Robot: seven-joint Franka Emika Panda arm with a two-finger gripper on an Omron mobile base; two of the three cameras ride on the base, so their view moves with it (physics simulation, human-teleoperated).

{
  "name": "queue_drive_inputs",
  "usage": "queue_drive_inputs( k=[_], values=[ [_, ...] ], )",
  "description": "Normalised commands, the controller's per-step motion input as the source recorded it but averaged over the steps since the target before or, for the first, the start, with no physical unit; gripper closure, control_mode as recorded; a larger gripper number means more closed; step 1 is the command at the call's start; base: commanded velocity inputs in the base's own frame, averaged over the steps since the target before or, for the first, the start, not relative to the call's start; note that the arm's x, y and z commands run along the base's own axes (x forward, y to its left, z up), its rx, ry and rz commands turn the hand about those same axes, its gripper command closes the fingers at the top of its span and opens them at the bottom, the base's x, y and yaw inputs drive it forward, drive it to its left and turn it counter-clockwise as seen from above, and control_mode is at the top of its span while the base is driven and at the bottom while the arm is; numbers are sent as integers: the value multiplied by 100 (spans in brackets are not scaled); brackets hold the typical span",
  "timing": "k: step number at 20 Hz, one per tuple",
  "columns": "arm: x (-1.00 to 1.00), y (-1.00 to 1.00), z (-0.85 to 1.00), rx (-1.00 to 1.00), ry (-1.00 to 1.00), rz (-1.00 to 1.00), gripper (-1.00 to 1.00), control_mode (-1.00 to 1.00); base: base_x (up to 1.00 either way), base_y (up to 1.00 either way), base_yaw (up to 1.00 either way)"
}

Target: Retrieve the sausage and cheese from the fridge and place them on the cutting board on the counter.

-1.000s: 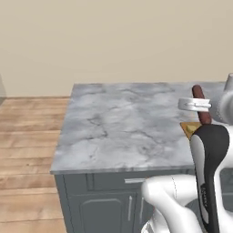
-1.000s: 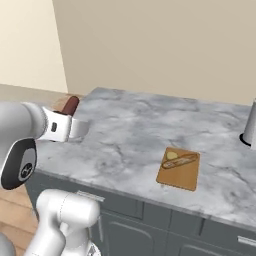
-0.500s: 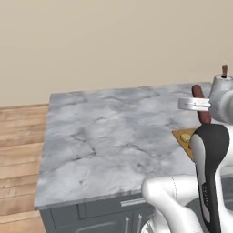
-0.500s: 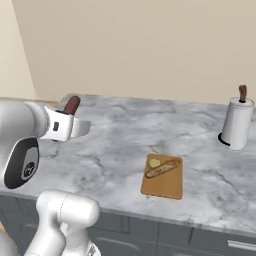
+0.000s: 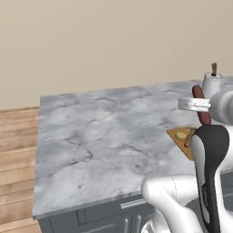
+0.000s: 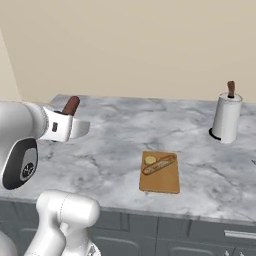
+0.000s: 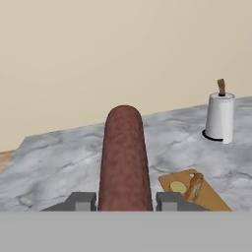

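My gripper (image 7: 124,199) is shut on the sausage (image 7: 124,157), a reddish-brown cylinder that sticks out past the fingers. The gripper (image 6: 70,114) holds the sausage (image 6: 71,105) above the left part of the counter (image 6: 115,145), well left of the cutting board (image 6: 161,183). On the board lies the cheese (image 6: 150,160), a pale yellow lump, beside a tan elongated piece (image 6: 160,164). The hand view has the board (image 7: 212,198) and cheese (image 7: 177,187) at lower right. In the left base view the sausage (image 5: 200,103) hangs just above the board (image 5: 175,133). The fridge is out of view.
A white paper towel roll (image 6: 226,117) on a stand is at the counter's back right, beyond the board. A beige wall runs behind the counter. Wooden floor (image 5: 18,136) lies past the counter's left end. Dark grey cabinet fronts (image 6: 200,235) sit below the top.
The whole picture has shifted as the base drove along the counter; the board and paper towel roll now sit nearer the middle. The sausage stays in the shut gripper.
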Motion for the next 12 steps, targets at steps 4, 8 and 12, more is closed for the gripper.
queue_drive_inputs(
  k=[4,8,12],
  values=[
    [86,-3,0,0,27,-18,100,-100,0,0,0],
    [88,-23,0,0,32,-17,100,-100,0,0,0],
    [76,-36,0,0,31,-18,100,-100,0,0,0]
  ],
)
